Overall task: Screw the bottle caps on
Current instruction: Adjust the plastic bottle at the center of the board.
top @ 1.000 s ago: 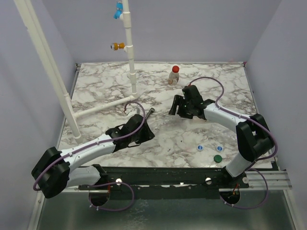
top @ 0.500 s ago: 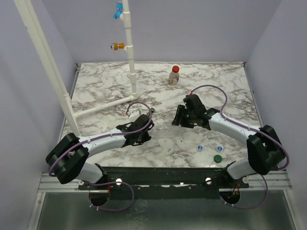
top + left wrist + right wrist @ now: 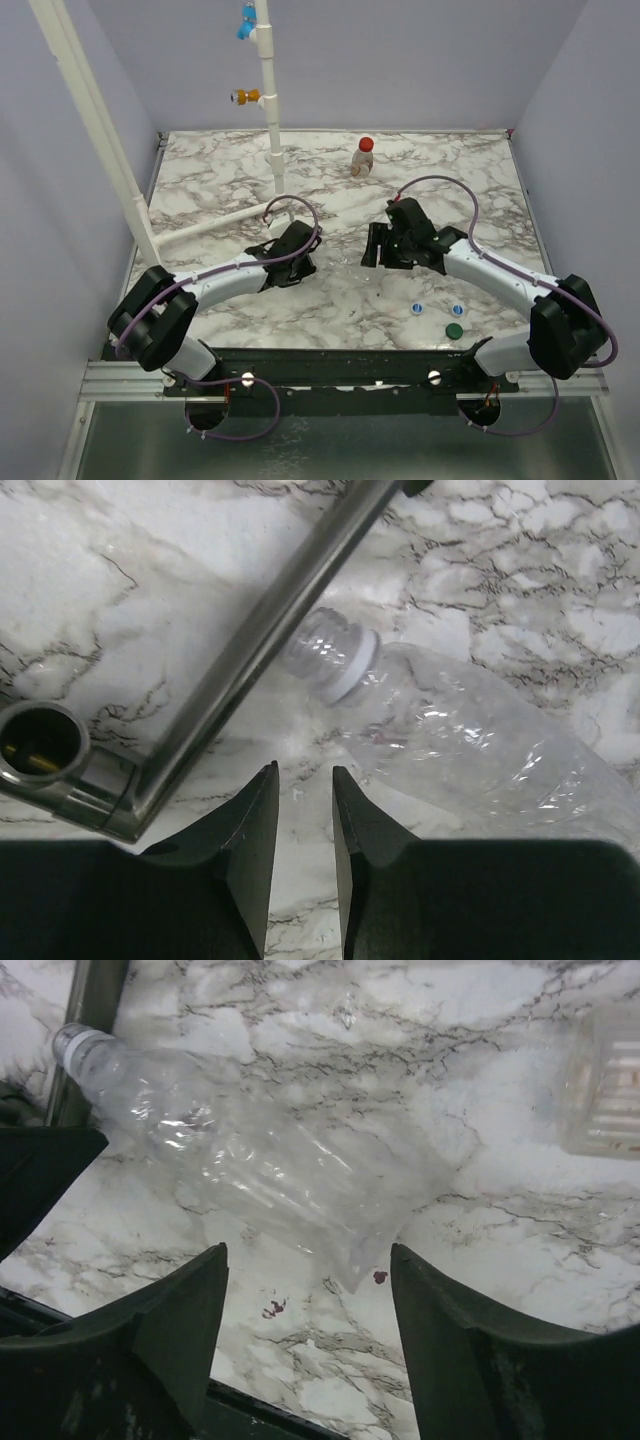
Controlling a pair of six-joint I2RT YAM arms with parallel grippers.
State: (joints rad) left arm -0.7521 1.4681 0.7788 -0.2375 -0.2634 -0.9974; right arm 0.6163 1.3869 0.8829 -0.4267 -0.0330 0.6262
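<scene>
A clear, uncapped bottle (image 3: 470, 740) lies on its side on the marble, faint in the top view (image 3: 342, 263). Its threaded neck (image 3: 335, 660) rests just ahead of my left gripper (image 3: 305, 775), whose jaws stand a narrow gap apart and hold nothing. My right gripper (image 3: 308, 1252) is wide open, with the base of the bottle (image 3: 250, 1170) between its fingertips. A second bottle (image 3: 362, 163) stands at the back with the red cap (image 3: 366, 144) on it. Two white-and-blue caps (image 3: 417, 309) (image 3: 457, 310) and the green cap (image 3: 454, 330) lie loose at the front right.
A metal rod (image 3: 270, 650) lies diagonally beside the bottle's neck. A white pipe frame (image 3: 270, 100) with orange (image 3: 245, 97) and blue (image 3: 246, 25) fittings stands at the back left, with a pipe (image 3: 215, 222) lying on the table. A ribbed clear bottle (image 3: 605, 1080) shows at the right wrist view's edge.
My left gripper has moved away from me, up to the lying bottle's neck. My right gripper has shifted slightly toward the bottle's base.
</scene>
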